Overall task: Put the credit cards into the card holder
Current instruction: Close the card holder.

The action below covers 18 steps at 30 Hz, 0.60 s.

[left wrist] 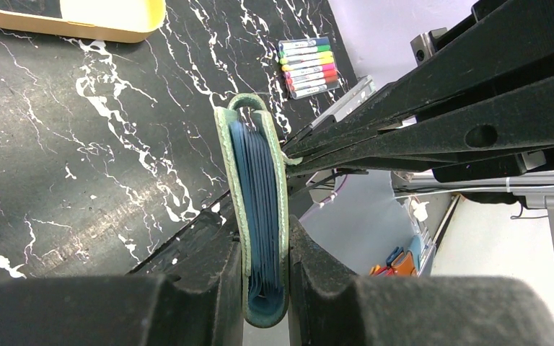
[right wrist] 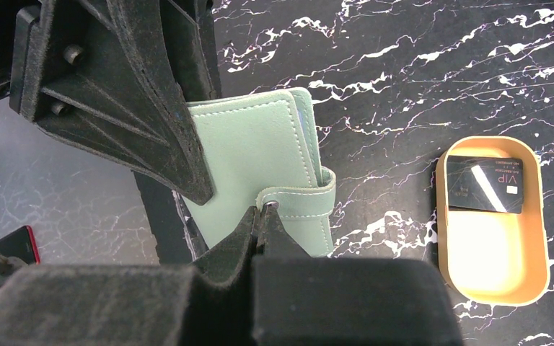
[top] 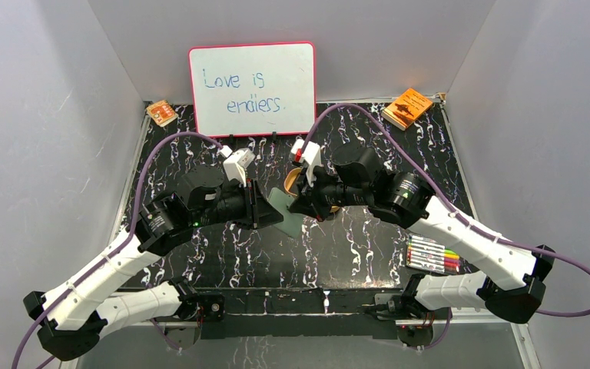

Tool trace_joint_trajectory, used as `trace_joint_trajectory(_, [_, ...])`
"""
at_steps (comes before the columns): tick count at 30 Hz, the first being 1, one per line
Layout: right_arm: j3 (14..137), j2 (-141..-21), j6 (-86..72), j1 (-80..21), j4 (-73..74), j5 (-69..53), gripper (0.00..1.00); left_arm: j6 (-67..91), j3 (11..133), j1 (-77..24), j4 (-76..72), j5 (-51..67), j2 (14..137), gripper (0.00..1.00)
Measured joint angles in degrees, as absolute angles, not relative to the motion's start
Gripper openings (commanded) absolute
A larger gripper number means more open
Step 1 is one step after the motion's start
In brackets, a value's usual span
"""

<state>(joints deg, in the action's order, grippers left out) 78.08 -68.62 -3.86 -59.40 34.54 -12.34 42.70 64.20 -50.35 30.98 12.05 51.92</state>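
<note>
The card holder (top: pixel 287 213) is a sage-green wallet held in the air between both arms, folded closed. My left gripper (left wrist: pixel 265 288) is shut on its spine end, and the blue pocket edges (left wrist: pixel 260 187) show between the covers. My right gripper (right wrist: pixel 265 213) is shut on the tip of the wallet's snap strap (right wrist: pixel 299 198). The right fingers (left wrist: pixel 404 137) reach in from the right in the left wrist view. One black credit card (right wrist: pixel 487 184) marked VIP lies in the tan oval tray (right wrist: pixel 494 281). I see no other cards.
The tray (top: pixel 291 181) sits on the black marble table just behind the grippers. A pack of markers (top: pixel 432 254) lies at the right front. A whiteboard (top: pixel 252 88) stands at the back, with orange booklets at the back left (top: pixel 161 112) and back right (top: pixel 407 108).
</note>
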Motion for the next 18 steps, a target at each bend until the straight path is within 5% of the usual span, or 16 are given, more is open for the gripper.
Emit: trace_joint_trajectory(18, [77.87,-69.14,-4.1,-59.37,34.94,-13.61,0.0,42.94,64.2,-50.33,31.18,13.52,52.01,0.0])
